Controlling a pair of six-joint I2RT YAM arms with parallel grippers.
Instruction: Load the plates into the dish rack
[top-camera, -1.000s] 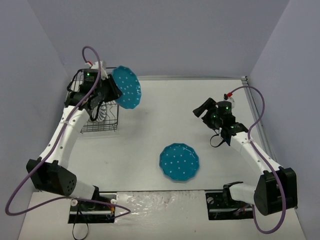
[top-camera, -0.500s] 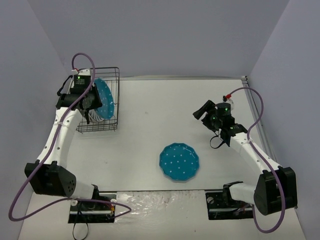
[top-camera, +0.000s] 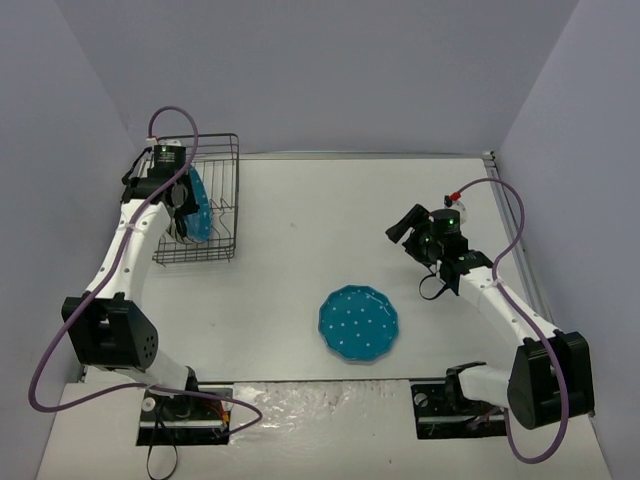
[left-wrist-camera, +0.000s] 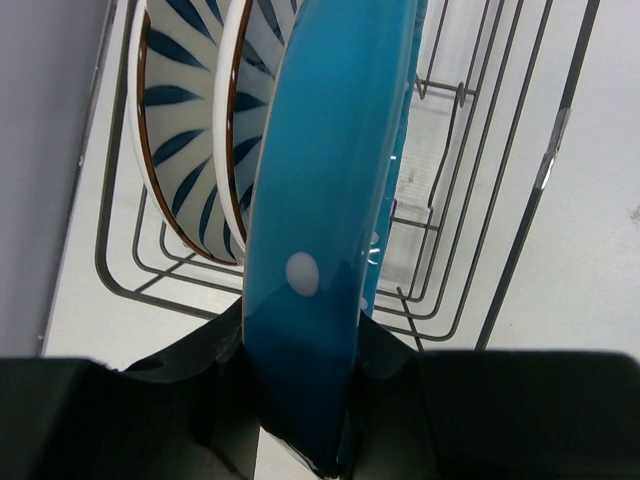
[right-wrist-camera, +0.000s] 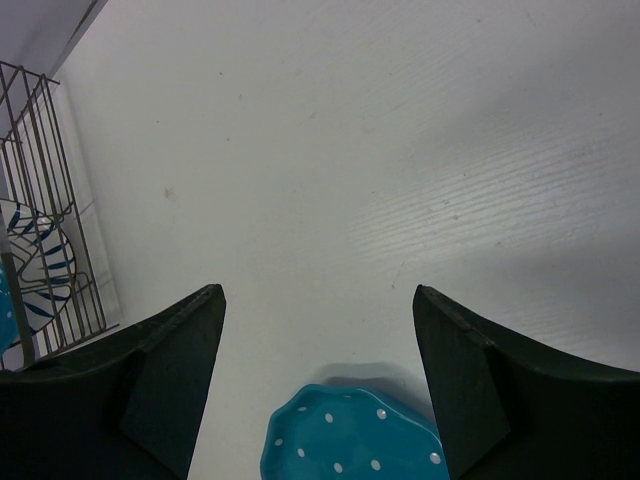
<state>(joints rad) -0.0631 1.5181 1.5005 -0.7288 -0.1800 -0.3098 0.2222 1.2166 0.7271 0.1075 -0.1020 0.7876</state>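
The held blue plate (left-wrist-camera: 330, 190) stands on edge inside the rack (top-camera: 218, 138), at the far left corner of the desk (top-camera: 330, 220). It sits just beside the two striped plates (left-wrist-camera: 185, 130), which are upright in their slots. It looks close to the nearer one, though I cannot tell whether they touch. The left pincer (left-wrist-camera: 300, 365) is clamped on the plate's rim, one finger on each face. The loose blue plate (top-camera: 358, 323) lies flat near the middle front of the desk, well apart from the rack. By my reading, the step in hand is seating the held plate, with one more left to fetch.

To do it well, I would keep the plate upright and parallel to the striped pair. It should go down until its rim settles between two prongs on the rack floor, and only then should the fingers part. Letting go too high, or tilted, could tip it onto its neighbour. The arm should pull out along the plate's own plane so the fingers do not snag the wires.

The right pincer (right-wrist-camera: 315, 300) hangs above the desk with its fingers apart and nothing between them. The loose blue plate lies just below it in its own view.

The desk is plain white and matte with faint streaks. Pale lilac-grey walls (top-camera: 300, 70) close it in on three sides.
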